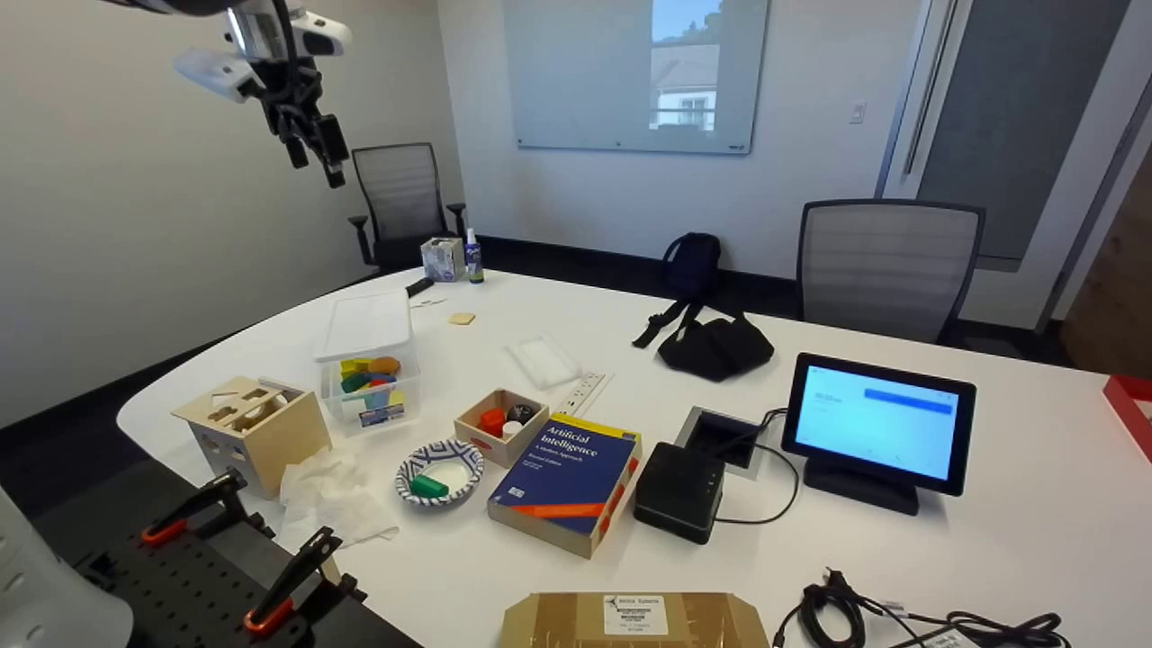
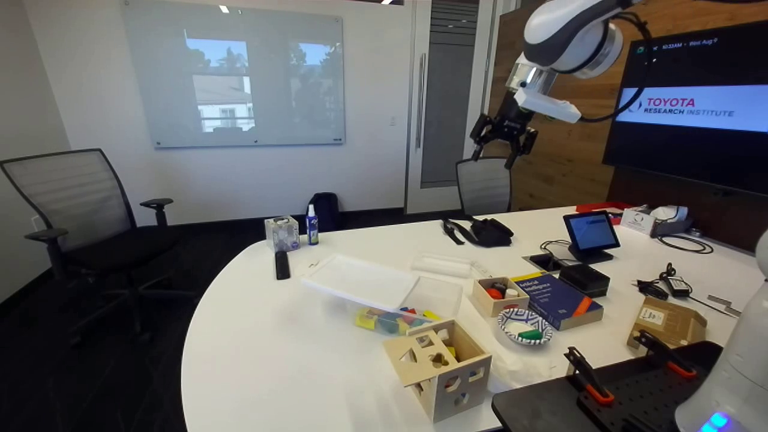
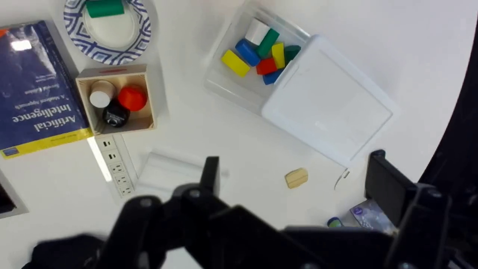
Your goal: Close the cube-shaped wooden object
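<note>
In an exterior view, on the white table [image 2: 264, 348], just beside the clear plastic container [image 2: 369, 283], the askew lid [image 2: 424, 354] overhanging the wooden cube box [image 2: 445, 397] could bind and drag the box along if the gripper [image 2: 493, 159], high at right, spread and empty, pushes off-centre.

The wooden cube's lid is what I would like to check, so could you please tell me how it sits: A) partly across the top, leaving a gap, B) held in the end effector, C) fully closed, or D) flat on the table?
A, since in both exterior views the lid juts past one side of the wooden cube and leaves part of its top open.
</note>
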Controlling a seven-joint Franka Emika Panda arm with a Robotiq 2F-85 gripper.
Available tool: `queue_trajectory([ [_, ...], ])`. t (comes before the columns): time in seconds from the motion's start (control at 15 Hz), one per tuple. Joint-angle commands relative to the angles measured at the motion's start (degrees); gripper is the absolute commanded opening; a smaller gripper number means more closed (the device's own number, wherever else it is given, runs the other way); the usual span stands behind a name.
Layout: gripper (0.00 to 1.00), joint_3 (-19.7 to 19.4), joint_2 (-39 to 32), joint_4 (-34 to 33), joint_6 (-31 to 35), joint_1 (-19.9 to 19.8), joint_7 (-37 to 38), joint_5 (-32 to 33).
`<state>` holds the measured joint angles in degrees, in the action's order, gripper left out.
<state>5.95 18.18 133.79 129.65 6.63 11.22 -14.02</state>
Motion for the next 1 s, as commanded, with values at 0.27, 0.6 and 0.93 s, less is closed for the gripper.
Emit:
queue_trajectory([
  [0.27,1.00,7.91,-15.86,2.88,12.44,5.81,4.64,-2.21],
  [0.6,1.00,10.78,-27.75,2.96,23.99,9.80,11.02,-1.42],
  [0.93,1.00,11.10,-36.34,0.84,29.34,14.30,15.88,-1.67],
])
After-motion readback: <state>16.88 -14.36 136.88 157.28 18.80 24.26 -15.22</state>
